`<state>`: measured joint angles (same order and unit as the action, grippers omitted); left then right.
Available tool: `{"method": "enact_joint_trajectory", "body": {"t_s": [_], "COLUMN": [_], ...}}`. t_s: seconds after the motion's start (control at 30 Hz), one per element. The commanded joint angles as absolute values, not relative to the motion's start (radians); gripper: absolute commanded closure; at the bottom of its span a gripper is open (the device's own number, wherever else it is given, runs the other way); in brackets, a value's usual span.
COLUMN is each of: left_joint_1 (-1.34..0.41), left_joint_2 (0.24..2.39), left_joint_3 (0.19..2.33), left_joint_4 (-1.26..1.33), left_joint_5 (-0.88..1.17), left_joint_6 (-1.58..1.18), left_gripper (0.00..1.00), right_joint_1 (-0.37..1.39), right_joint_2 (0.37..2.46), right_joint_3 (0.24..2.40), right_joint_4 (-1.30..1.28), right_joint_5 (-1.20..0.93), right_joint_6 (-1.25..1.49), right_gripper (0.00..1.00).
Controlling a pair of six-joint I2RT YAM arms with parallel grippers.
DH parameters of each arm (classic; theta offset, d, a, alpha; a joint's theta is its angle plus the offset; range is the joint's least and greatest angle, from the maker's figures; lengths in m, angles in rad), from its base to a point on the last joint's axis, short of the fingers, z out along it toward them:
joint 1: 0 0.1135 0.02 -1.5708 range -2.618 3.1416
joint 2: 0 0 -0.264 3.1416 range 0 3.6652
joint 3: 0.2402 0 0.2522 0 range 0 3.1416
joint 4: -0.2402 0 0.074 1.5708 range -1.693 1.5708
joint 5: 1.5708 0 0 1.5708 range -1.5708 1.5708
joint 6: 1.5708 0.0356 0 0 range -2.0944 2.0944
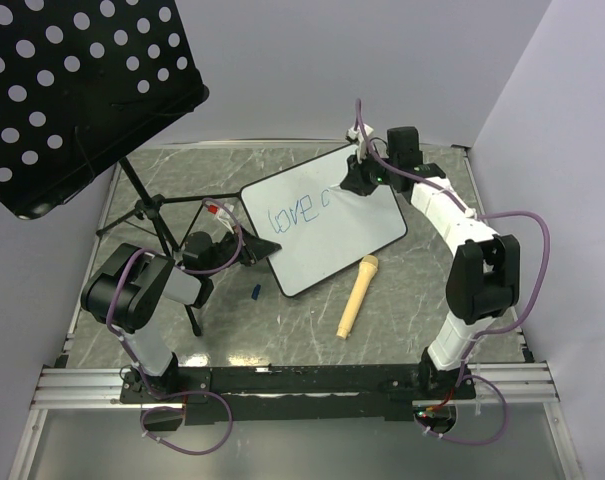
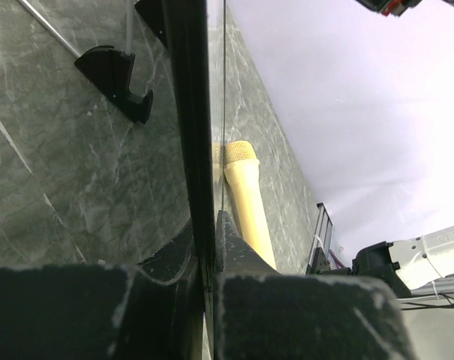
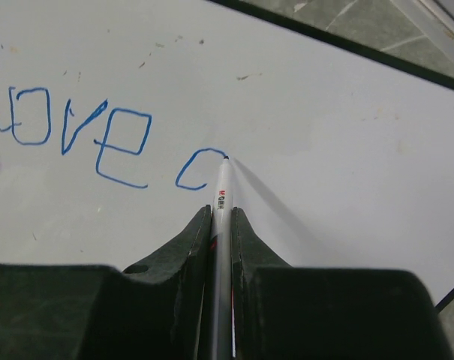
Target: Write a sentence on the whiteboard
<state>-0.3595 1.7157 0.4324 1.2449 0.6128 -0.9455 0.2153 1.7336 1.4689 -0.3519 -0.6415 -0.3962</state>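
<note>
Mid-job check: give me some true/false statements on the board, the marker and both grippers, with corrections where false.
1. The right gripper is shut on the marker. True.
2. The full sentence is on the whiteboard. False: only "love" and the start of one more letter show.
3. The left gripper clamps the whiteboard's edge. True.
4. The cream microphone lies on the whiteboard. False: it lies on the table, beside the board's near edge.
5. The marker's tip sits at the "l" of "love". False: it is at the partly drawn letter after "love".
</note>
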Motion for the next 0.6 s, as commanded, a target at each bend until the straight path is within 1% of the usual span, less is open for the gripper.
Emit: {"method": "enact_joint_trajectory", "body": {"t_s": [0.0,0.33,0.57], "left_joint_1": [-0.368,-0.368,-0.368], "left_joint_2": [1.692,1.698,1.693], "left_joint_3": [0.462,0.468,0.471], "left_joint_4": [1.430,1.437,1.417], "left_joint_5": [0.678,0.680,0.669], "left_joint_6": [-0.891,-0.897,-0.890], "left_gripper": [0.99,0.99,0.99], "right_joint_1": [0.209,0.209,0.210], "right_joint_2": [1.770,1.769,1.723], "right_joint_3": [1.529,1.470,1.419], "right_joint_4": [-0.337,-0.347,-0.356], "right_joint_5": [-0.646,-0.653,-0.658], "right_joint_6": [-0.379,-0.402,-0.426], "right_gripper": [1.00,1.00,1.00]}}
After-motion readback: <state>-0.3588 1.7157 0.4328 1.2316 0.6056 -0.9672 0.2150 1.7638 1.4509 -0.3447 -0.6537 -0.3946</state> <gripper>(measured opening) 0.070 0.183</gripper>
